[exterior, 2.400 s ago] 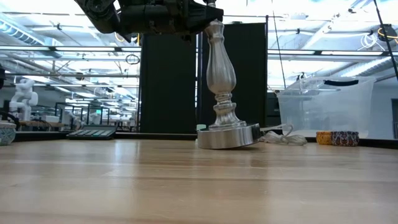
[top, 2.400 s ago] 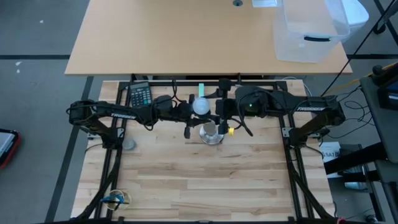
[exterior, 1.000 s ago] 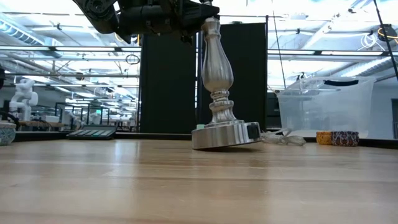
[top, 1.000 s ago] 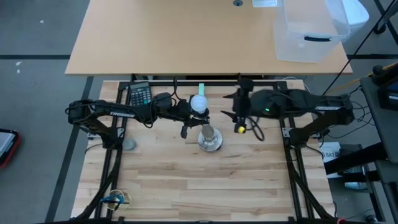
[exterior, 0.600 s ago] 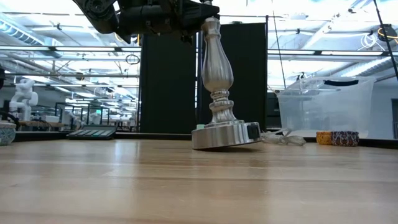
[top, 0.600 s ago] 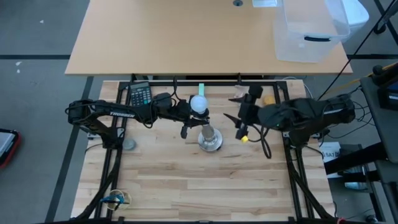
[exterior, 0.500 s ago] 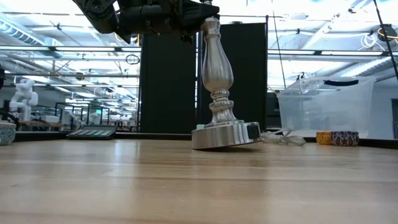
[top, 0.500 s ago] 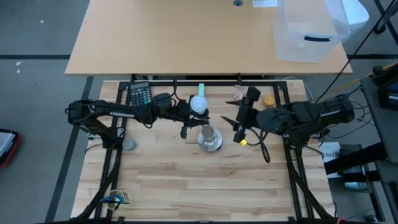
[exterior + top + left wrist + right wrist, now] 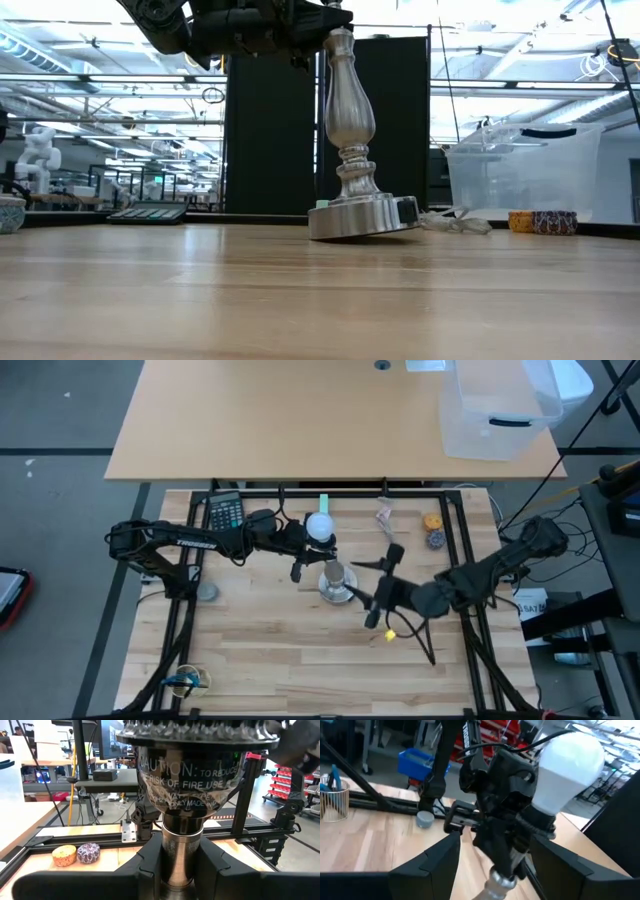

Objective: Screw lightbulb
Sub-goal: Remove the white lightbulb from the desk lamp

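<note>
The white lightbulb (image 9: 320, 527) sits globe up on top of the silver stand (image 9: 352, 130), and it also shows in the right wrist view (image 9: 567, 765). My left gripper (image 9: 316, 546) reaches in from the table's left and is shut at the bulb's narrow lower end. The stand leans slightly, one edge of its round base (image 9: 360, 218) on the table. My right gripper (image 9: 360, 582) is open and empty, just near-right of the stand, fingers pointing toward it. My left gripper pinches the narrow greyish cylinder (image 9: 182, 855) just under the bulb's wide printed body between its two fingers (image 9: 147, 865). The fingers come in level from the table's left. The bulb stands upright above them, and the stand below leans on its base edge.
A calculator (image 9: 225, 512) lies at the far left. A packet (image 9: 384, 515) and two small round things (image 9: 433, 528) lie at the far right. A small bowl (image 9: 207, 592) and a wire cup (image 9: 186, 680) are on the left. A clear bin (image 9: 497, 410) stands on the far table.
My right gripper has swung from the far right of the stand toward the table's near edge and turned, staying open and empty. It now sits lower beside the stand. The left gripper, bulb and stand have kept still.
</note>
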You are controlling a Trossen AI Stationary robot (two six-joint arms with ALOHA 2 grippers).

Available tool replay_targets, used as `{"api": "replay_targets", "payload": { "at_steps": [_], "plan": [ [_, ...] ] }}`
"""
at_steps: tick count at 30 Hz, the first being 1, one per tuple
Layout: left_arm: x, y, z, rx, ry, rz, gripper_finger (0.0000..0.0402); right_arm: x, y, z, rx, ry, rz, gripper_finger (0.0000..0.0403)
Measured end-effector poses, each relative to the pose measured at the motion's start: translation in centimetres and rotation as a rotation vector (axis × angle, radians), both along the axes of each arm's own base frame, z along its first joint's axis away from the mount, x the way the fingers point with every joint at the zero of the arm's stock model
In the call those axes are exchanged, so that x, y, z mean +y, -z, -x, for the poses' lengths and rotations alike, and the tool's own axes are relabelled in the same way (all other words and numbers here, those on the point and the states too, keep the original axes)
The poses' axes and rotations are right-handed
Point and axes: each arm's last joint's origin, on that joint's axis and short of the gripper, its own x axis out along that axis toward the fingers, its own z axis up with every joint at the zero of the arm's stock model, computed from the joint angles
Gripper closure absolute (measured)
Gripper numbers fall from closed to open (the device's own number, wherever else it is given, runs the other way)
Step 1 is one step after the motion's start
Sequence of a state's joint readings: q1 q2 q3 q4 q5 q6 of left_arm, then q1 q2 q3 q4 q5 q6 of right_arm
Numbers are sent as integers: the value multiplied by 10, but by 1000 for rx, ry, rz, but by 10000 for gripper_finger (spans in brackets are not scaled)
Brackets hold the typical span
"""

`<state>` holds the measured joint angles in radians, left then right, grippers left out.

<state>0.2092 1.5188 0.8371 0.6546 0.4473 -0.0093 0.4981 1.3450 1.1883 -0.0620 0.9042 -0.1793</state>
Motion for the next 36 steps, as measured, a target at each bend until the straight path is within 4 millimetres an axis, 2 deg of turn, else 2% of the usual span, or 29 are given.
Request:
{"api": "replay_targets", "payload": {
  "at_steps": [6, 12, 22, 36],
  "plan": [
    [0, 0, 0, 0, -5, 0, 328, 19, 28, 11, -88, 38, -15, 177],
    [0, 0, 0, 0, -6, -1, 328, 25, 53, 21, -163, 98, -38, 177],
    [0, 0, 0, -2, -6, -11, 328, 15, 83, 27, -215, 112, -64, 177],
    [0, 0, 0, -2, -14, -12, 328, -16, 111, 34, -343, 168, -129, 177]
  ]
}}
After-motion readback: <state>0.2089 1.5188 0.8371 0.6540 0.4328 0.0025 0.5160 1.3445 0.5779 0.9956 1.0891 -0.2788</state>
